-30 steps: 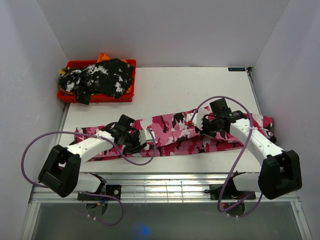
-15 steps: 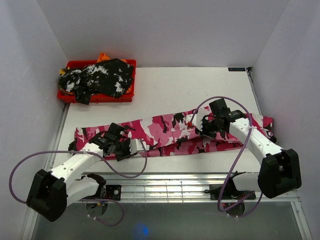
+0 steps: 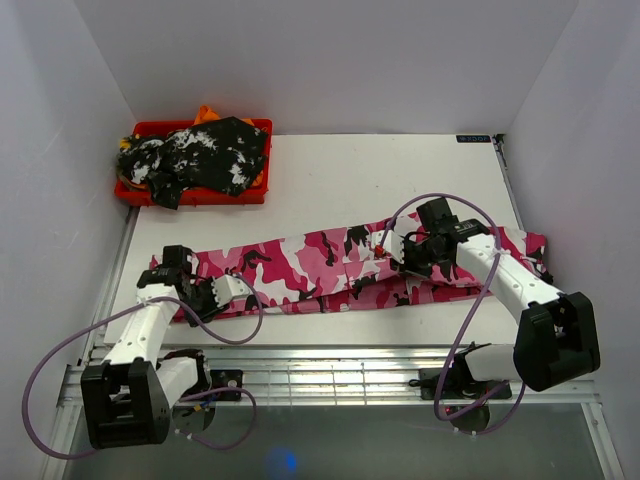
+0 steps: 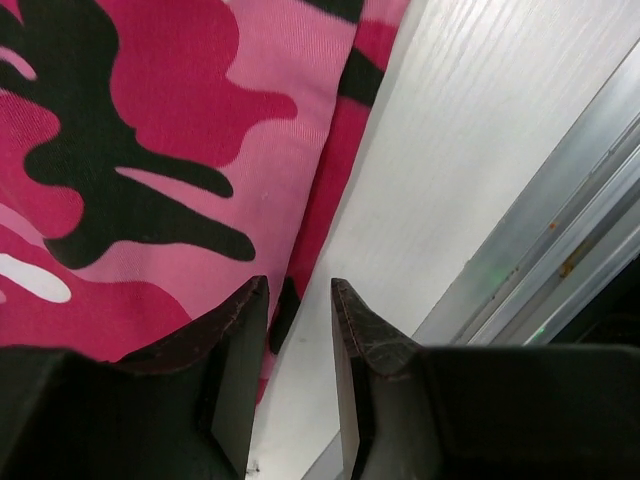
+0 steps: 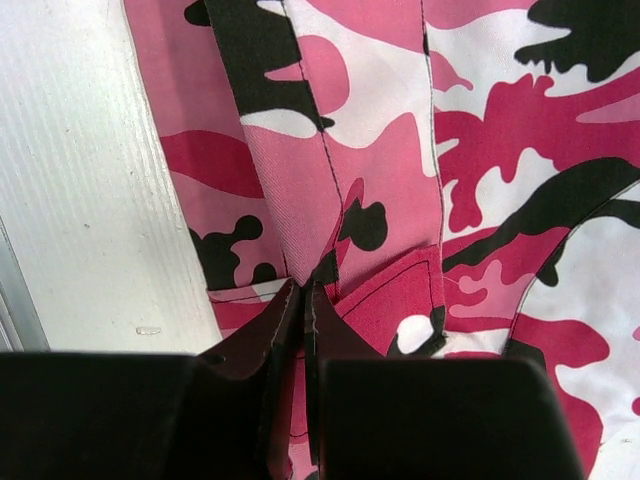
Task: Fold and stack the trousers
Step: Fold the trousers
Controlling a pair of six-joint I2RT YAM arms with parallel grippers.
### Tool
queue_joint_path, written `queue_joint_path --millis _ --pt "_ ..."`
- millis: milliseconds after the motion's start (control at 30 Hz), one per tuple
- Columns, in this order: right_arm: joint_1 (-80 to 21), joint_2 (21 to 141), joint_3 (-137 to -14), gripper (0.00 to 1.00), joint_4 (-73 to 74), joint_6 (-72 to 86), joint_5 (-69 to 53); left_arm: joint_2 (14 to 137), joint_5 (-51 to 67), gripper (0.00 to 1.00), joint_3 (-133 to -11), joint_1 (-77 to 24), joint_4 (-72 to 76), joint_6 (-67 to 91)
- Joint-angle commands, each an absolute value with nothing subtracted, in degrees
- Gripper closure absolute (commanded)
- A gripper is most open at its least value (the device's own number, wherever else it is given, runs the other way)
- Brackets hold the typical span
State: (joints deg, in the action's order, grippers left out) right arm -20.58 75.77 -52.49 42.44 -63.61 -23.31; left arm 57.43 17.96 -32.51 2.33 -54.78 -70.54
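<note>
While lying flat near the front edge of the table [image 3: 380,180], looks like soft pink trousers [image 3: 320,262] with white and black blotches, long way running left to right. Far back left, a red tray [image 3: 225,196] with a black-and-white garment [image 3: 205,155] heaped inside. Pinched tight by the right gripper [image 5: 303,290] a little right of the middle; at the left end, under the left gripper [image 4: 298,290], open a little, holding nothing.

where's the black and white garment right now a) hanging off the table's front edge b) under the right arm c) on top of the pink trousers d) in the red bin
d: the black-and-white garment lies heaped in the red bin at the back left, apart from the pink trousers.
</note>
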Motion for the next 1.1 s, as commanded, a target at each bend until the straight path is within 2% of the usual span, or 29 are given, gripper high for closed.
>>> queue_joint_path --millis 0,133,333,467,500,600,767,1067 --pt "-20.2 76.0 -55.3 0.92 44.1 -64.5 -24.2 59.3 18.9 0.57 -34.8 5.9 -57.4 -78.6" --pt "-20.2 75.8 -55.3 0.92 44.2 -64.5 -24.3 60.6 18.0 0.57 -34.1 6.4 -54.7 -80.7" --pt "-20.2 75.3 -54.9 0.92 44.3 -64.7 -24.3 62.9 17.9 0.69 -35.6 6.6 -52.2 -81.4" --pt "-20.2 75.4 -54.9 0.92 44.6 -64.8 -24.2 64.0 17.1 0.82 -35.9 6.9 -50.4 -82.0" --pt "-20.2 75.5 -55.0 0.92 44.6 -64.8 -24.2 64.2 16.7 0.89 -35.9 7.0 -50.4 -82.4" --pt "-20.2 75.5 -55.0 0.92 44.7 -64.8 -24.1 64.6 16.9 1.00 -36.0 7.9 -50.5 -82.9" --pt "-20.2 75.6 -55.9 0.92 46.1 -65.5 -24.4 63.0 18.9 1.00 -37.6 9.4 -54.6 -85.8" --pt "-20.3 71.3 -53.5 0.92 53.6 -75.9 -26.0 59.0 21.2 1.00 -40.8 15.3 -62.7 -90.5"
